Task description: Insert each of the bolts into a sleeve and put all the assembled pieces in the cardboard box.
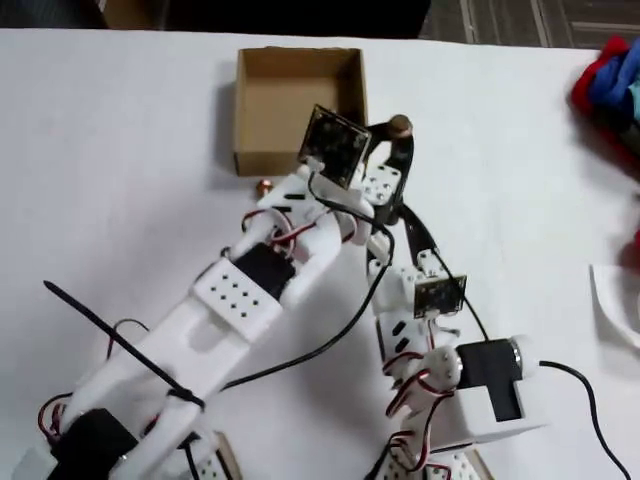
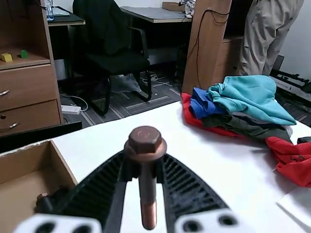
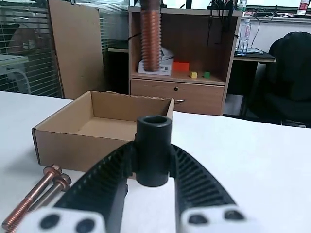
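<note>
Between the ribbed black jaws of your left tool point(image 2: 146, 162) hangs the copper-coloured hex-head bolt point(image 2: 147, 194), clamped just under its head with the threaded end pointing down. Your right tool point(image 3: 153, 162) is closed narrowly around the short black cylindrical sleeve point(image 3: 153, 143), holding it upright, bore up, roughly below that bolt and not yet touching it. The risk, as I judge it, is misalignment: if the tip meets the sleeve's rim instead of the bore, the bolt may tilt in the grip or push the sleeve out of the right tool, and either piece could drop onto the white worktop point(image 3: 252, 145). Beyond the right tool sits the open brown cardboard box point(image 3: 77, 141). Seen from the left tool, a small dark piece point(image 2: 43, 200) with a coppery end lies in its corner, perhaps an assembled piece, though you cannot be sure. Two spare copper bolts point(image 3: 36, 194) lie loose beside the right tool, outside the box.
</note>
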